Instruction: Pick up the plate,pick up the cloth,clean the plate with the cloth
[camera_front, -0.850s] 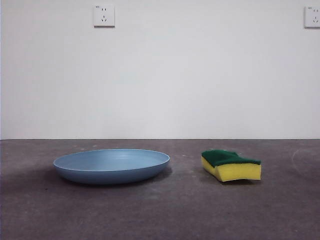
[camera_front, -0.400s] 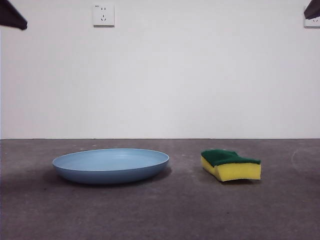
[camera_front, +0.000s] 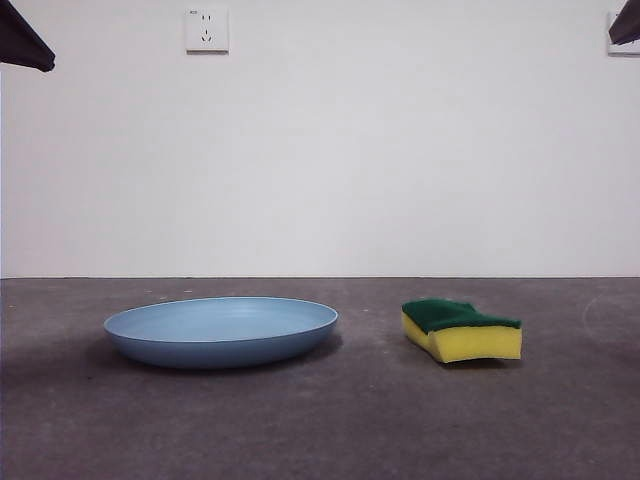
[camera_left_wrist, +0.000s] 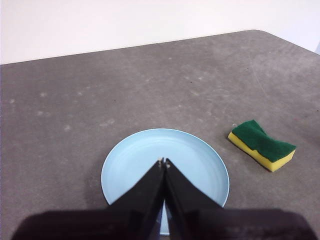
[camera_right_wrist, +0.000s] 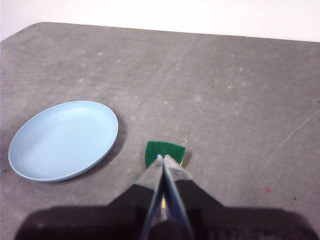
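Left gripper (camera_left_wrist: 163, 162) held high, jaws pressed together, empty; the plate (camera_left_wrist: 165, 165) lies flat on the table (camera_left_wrist: 150, 85) ahead of and below its tips. Right gripper (camera_right_wrist: 162, 158) likewise raised, jaws clenched, empty; the cloth (camera_right_wrist: 165, 151) sits ahead of and below its tips, beside the plate, not touching.

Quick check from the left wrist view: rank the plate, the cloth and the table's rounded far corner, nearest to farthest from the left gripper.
1. The plate: ahead of and below the left gripper, whose shut jaws overlap it in the view.
2. The cloth: off to one side of the plate, apart from it, green face up.
3. The table's rounded far corner: well beyond the cloth, by the wall.
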